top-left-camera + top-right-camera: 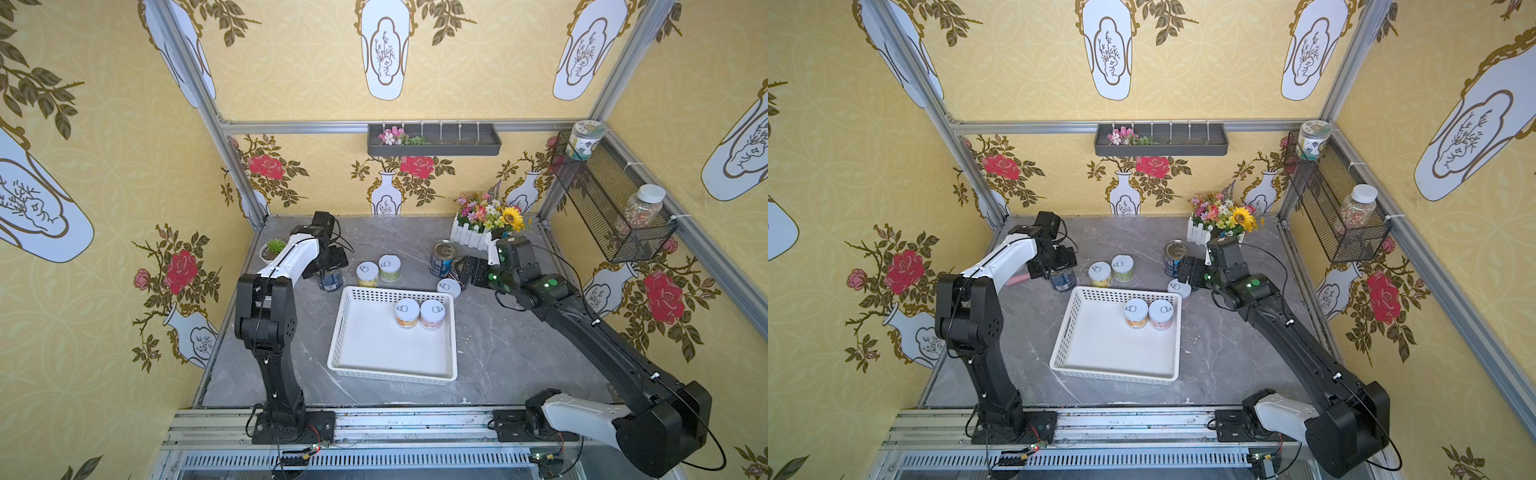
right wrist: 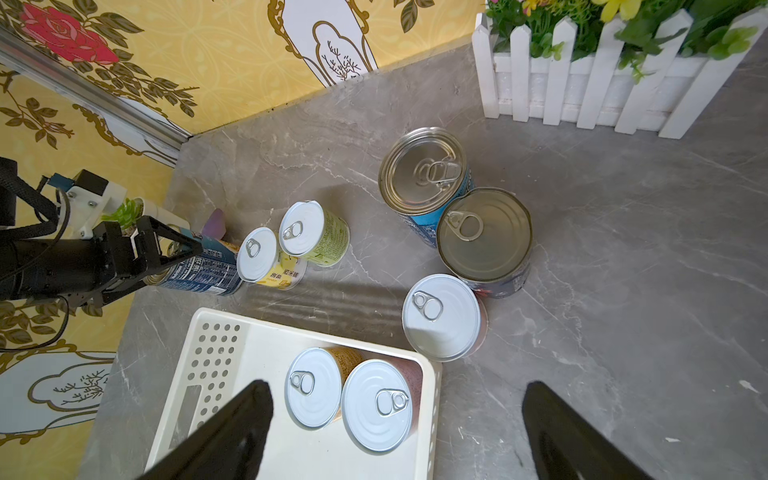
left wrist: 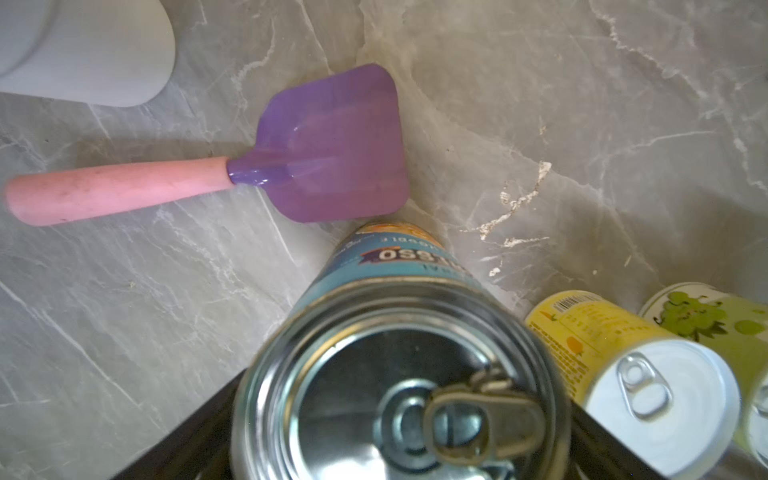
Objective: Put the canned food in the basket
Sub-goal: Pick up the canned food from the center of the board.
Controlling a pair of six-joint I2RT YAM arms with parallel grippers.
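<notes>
Top views both show a grey marble-look counter (image 1: 519,353) boxed in by yellow wallpaper (image 1: 311,62) printed with roses and vases. The white perforated basket (image 1: 374,345) sits mid-counter, with two white-lidded cans (image 1: 407,312) touching each other in its far right corner. Behind it stand a yellow can (image 1: 367,273), a green can (image 1: 389,268), and two silver-topped cans (image 2: 424,170) near a picket-fence planter (image 1: 469,235). The left gripper (image 1: 328,272) straddles a dark blue can (image 1: 332,284); whether it squeezes the can is unclear. The right gripper (image 2: 399,386) hangs wide open and empty near that corner.
</notes>
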